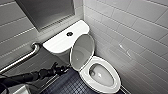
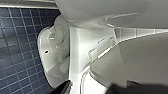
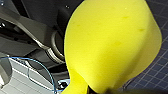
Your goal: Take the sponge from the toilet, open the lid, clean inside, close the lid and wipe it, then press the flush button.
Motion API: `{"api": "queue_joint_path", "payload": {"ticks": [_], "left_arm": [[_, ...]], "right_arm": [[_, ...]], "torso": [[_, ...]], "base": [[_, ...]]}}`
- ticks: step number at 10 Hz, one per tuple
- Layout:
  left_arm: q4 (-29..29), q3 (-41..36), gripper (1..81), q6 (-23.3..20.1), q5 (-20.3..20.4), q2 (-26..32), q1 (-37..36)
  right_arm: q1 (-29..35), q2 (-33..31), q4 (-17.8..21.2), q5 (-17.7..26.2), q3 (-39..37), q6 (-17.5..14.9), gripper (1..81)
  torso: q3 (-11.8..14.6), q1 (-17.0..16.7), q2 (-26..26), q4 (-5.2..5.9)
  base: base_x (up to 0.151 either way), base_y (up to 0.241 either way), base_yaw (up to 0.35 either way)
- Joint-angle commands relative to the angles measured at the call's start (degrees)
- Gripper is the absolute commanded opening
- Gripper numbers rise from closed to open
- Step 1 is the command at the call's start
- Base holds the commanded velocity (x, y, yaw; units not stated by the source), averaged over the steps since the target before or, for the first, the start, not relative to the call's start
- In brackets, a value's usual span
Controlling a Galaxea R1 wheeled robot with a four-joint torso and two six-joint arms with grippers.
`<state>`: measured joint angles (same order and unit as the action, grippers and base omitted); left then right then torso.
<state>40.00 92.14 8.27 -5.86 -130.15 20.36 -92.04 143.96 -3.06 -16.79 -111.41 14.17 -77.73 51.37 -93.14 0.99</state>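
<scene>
Sponge (image 3: 110, 45) — bright yellow and bulging — shows close up in the right wrist view. It is pinched narrow at one end, where the right claw (image 3: 98, 90) appears to grip it, with dark blue floor tiles (image 3: 155, 72) behind. In the head view the toilet (image 1: 85, 75) takes the centre and lower right, its lid (image 1: 81, 53) raised in front of the tank and the bowl uncovered. The flush button (image 1: 69, 33) is a dark dot on the tank cover (image 1: 58, 43), upper centre. The left claw (image 1: 65, 68) reaches in from the lower left to the lid's lower edge — I cannot tell whether it is open or closed.
</scene>
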Motion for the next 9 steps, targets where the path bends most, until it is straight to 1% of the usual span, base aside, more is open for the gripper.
{"api": "queue_joint_path", "payload": {"ticks": [1, 3, 7, 8, 9], "left_arm": [[1.84, -2.22, 81.1, 0.08, -1.08, 1.55, -7.56], [1.66, -4.94, 81.1, -0.09, -1.34, 0.15, -8.01], [0.79, -14.17, 81.1, -0.88, -1.78, -0.30, -5.64], [0.61, -16.27, 81.1, -2.71, -1.87, -0.30, -4.06], [0.35, -17.16, 81.1, -5.78, -2.65, -0.21, -0.91]], "right_arm": [[-3.64, -2.60, -3.88, 2.90, 3.14, -0.10, 1.0], [-3.38, -2.42, -3.80, 2.90, 3.40, -0.01, 1.0], [-2.76, -1.98, -3.80, 2.90, 2.88, 0.07, 1.0], [-2.67, -1.98, -3.80, 2.90, 2.88, 0.07, 1.0], [-2.15, -1.89, -3.45, 2.99, 2.79, 0.16, 1.0]], "torso": [[0.00, 0.00, 0.00, 0.00], [0.00, 0.00, 0.00, 0.00], [0.00, 0.00, 0.00, 0.00], [0.00, 0.00, 0.00, 0.00], [0.00, 0.00, 0.00, 0.00]], "base": [[0.000, 0.000, 0.000], [0.000, 0.000, 0.000], [0.000, 0.000, 0.000], [0.000, 0.000, 0.000], [0.000, 0.000, 0.000]]}}
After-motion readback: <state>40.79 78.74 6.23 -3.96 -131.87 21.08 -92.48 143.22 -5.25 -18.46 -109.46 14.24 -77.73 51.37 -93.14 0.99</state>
